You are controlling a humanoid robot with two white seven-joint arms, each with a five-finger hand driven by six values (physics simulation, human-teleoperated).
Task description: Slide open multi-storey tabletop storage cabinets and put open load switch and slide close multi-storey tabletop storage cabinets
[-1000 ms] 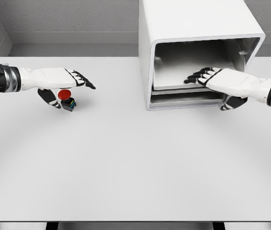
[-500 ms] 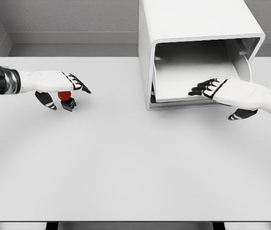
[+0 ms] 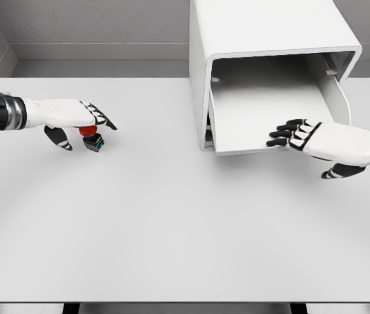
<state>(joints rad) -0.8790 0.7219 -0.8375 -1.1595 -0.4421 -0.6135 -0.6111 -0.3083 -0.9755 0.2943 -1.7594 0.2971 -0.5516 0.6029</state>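
The load switch [image 3: 92, 137], a red button on a small black base, stands on the white table [image 3: 172, 216] at the left. My left hand [image 3: 85, 125] hovers just over it, fingers spread and thumb hanging beside it, partly covering the red cap. The white storage cabinet [image 3: 263, 26] stands at the back right. Its upper drawer [image 3: 263, 108] is pulled well out past the cabinet front and looks empty. My right hand [image 3: 304, 154] grips the drawer's front edge, fingers curled on top and thumb underneath.
A lower drawer [image 3: 207, 134] shows only as a thin strip under the open one. A grey wall runs behind the table, and the table's front edge lies near the bottom of the picture.
My right hand has drawn the upper drawer out toward me, hiding the lower drawer front. My left hand has shifted slightly left and down over the switch, which stayed put.
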